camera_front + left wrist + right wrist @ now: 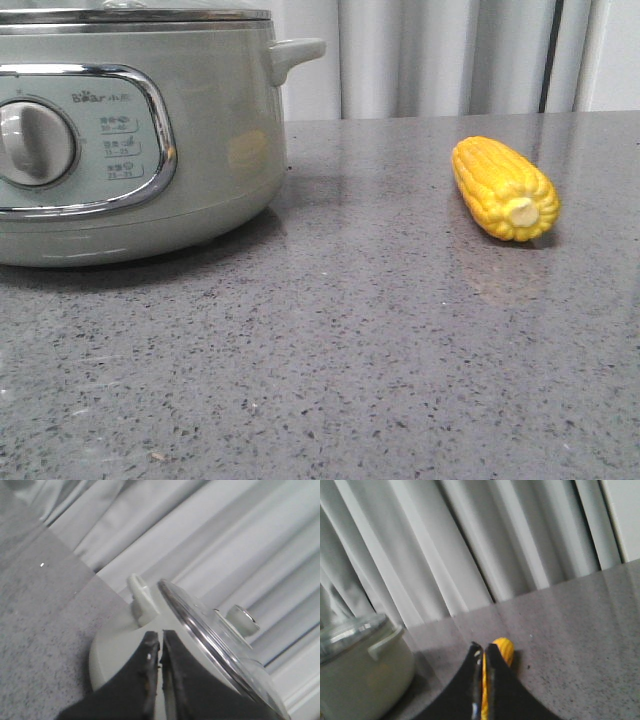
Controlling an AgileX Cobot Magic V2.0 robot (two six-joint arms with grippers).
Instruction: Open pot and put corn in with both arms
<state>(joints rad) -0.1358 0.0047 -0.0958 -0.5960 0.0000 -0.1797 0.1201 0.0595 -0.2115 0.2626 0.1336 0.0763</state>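
The pale grey-green pot (200,150) stands at the left of the grey table, with its glass lid (130,15) on. The yellow corn (505,188) lies on the table to the right, its pale core end facing me. Neither gripper shows in the front view. In the left wrist view my left gripper (161,636) is shut and empty, held off the pot's side (115,650), below the lid (220,645) and its knob (242,619). In the right wrist view my right gripper (483,649) is shut and empty, with the corn (504,650) lying on the table beyond its tips.
The pot's side handle (295,52) sticks out toward the corn. A pale curtain (440,55) hangs behind the table's far edge. The pot also shows in the right wrist view (360,675). Bare speckled tabletop (350,360) lies between pot and corn.
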